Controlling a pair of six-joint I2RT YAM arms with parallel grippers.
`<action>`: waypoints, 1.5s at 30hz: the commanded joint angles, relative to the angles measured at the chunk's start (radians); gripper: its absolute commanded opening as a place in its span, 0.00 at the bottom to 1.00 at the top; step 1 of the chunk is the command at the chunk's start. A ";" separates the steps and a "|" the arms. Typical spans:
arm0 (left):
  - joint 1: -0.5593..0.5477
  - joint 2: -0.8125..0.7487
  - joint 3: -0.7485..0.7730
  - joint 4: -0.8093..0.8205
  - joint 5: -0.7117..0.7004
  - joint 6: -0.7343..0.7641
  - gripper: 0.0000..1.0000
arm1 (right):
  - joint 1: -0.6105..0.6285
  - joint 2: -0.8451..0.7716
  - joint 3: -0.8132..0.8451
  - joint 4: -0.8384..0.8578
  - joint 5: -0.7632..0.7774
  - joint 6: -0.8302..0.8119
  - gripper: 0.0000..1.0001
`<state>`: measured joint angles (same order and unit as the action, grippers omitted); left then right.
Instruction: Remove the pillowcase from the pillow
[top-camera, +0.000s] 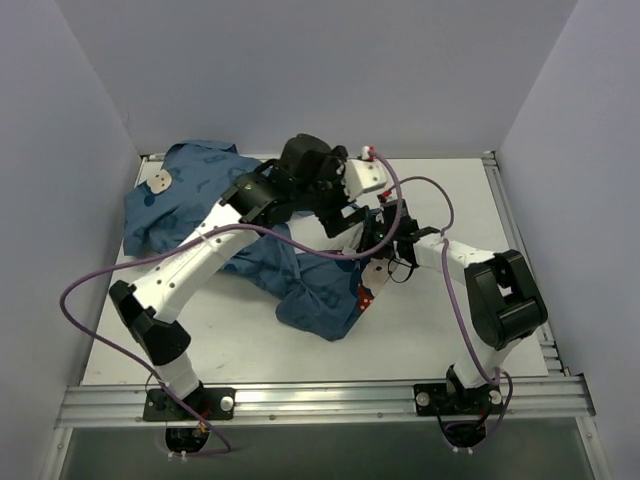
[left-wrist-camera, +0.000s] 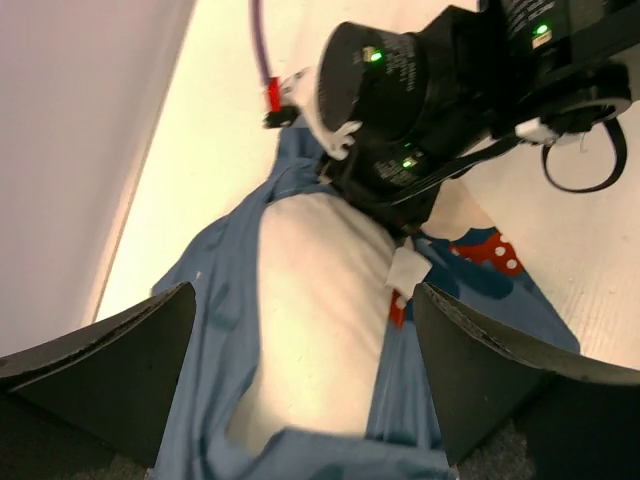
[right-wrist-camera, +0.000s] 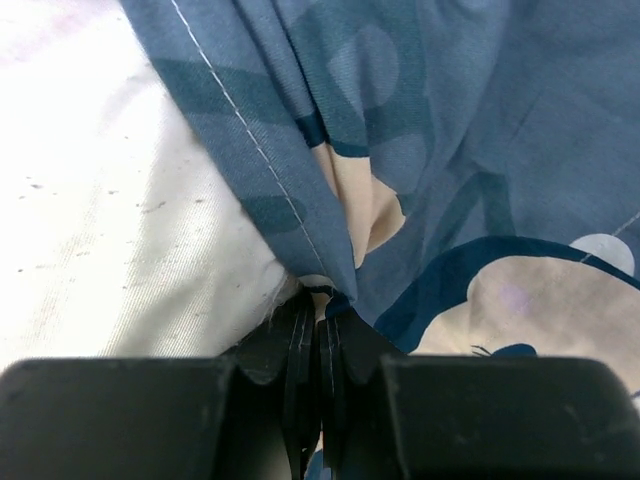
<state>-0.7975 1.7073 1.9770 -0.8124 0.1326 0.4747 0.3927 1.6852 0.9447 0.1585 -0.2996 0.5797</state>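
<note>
Pinching the hem of the soft blue printed fabric pillowcase between pressed-together right fingers, with left fingers spread over the plump white pillow; best to pin pillow, draw hem away.

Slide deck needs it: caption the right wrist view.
Right gripper pinching the blue pillowcase at its hem, beside the white pillow.

blue printed soft fabric pillowcase: 1 | plump plain white pillow: 1 | white-and-black jointed robot arms: 2 | black two-finger end effectors: 2, left end effector, right end effector | thin purple cables: 2
</note>
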 joint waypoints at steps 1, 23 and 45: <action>-0.020 0.149 0.011 -0.074 -0.044 -0.030 0.99 | 0.006 -0.022 -0.029 0.091 -0.082 0.048 0.00; 0.020 0.255 -0.095 0.033 -0.022 -0.034 0.80 | -0.077 -0.130 -0.130 0.217 -0.019 0.373 0.00; 0.073 0.468 0.168 -0.102 0.045 -0.008 0.76 | -0.103 -0.124 -0.231 0.322 -0.105 0.414 0.00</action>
<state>-0.7555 2.0758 2.1082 -0.8730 0.3298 0.4572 0.2951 1.5967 0.7391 0.4511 -0.3870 0.9771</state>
